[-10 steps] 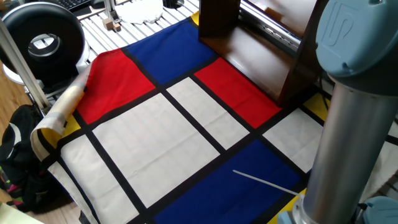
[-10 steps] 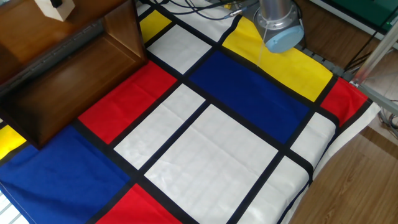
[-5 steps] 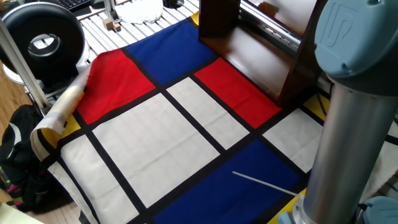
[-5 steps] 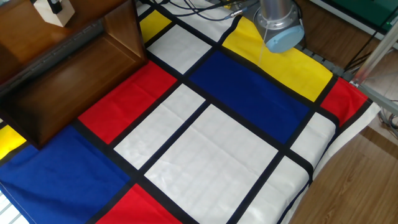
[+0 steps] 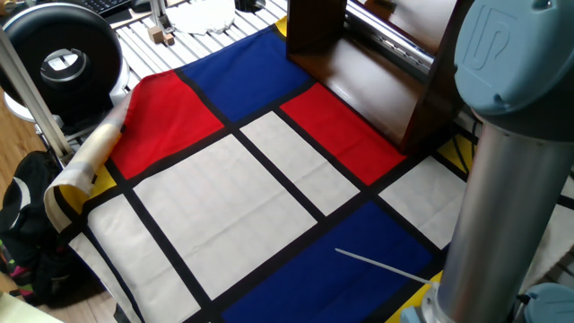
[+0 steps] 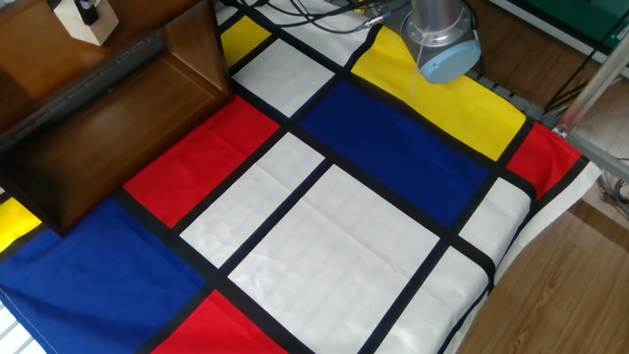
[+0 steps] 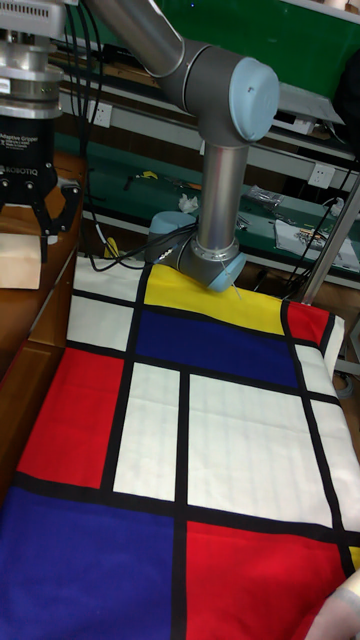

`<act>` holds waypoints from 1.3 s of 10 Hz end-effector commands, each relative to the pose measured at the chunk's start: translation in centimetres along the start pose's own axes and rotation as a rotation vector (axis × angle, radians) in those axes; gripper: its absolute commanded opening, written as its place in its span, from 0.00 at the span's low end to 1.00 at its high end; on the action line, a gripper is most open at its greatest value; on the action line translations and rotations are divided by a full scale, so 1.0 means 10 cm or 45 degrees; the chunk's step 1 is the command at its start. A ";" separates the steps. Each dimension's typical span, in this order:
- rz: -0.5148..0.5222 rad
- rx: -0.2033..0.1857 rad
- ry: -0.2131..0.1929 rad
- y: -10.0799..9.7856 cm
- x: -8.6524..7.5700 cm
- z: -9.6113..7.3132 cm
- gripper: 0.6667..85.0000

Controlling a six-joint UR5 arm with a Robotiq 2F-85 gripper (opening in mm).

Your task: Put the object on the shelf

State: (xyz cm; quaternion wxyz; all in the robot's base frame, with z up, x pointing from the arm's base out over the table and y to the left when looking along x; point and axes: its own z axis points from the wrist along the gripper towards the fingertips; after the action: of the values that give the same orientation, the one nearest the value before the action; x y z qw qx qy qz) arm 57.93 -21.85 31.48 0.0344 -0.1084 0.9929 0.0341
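The small pale tan wooden cube (image 6: 77, 24) now sits lower than it did a second ago: in the other fixed view it has come down from the very top edge of the picture and appears to rest on the top board of the dark brown glossy wooden shelf unit (image 6: 118, 108). Over the last half second it has barely shifted, so the descent looks finished.

The black two-finger claw (image 7: 22, 235) hangs straight over the cube (image 7: 20, 268) in the tall fixed view, with one dark finger (image 7: 47, 235) running down beside the cube's right face; the other finger is cut off by the picture's edge. The claw is still clenched on the cube and has not let go.

If the cube does bear on the board, the placing itself is as good as done, and what remains is to free it and lift the claw clear without dragging it along.

The counter's cloth of red, blue, white and yellow panels (image 6: 324, 226) lies unchanged, and the arm's grey base joint (image 6: 444, 44) has not moved
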 end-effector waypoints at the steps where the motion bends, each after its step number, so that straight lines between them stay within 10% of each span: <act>1: -0.018 -0.016 0.005 0.03 0.02 -0.01 0.00; 13: -0.110 -0.018 0.043 -0.04 0.10 -0.09 0.17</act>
State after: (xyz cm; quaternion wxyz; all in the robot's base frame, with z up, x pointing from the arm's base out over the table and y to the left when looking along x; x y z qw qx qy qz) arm 57.07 -22.63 32.00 0.0170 -0.1430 0.9891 0.0319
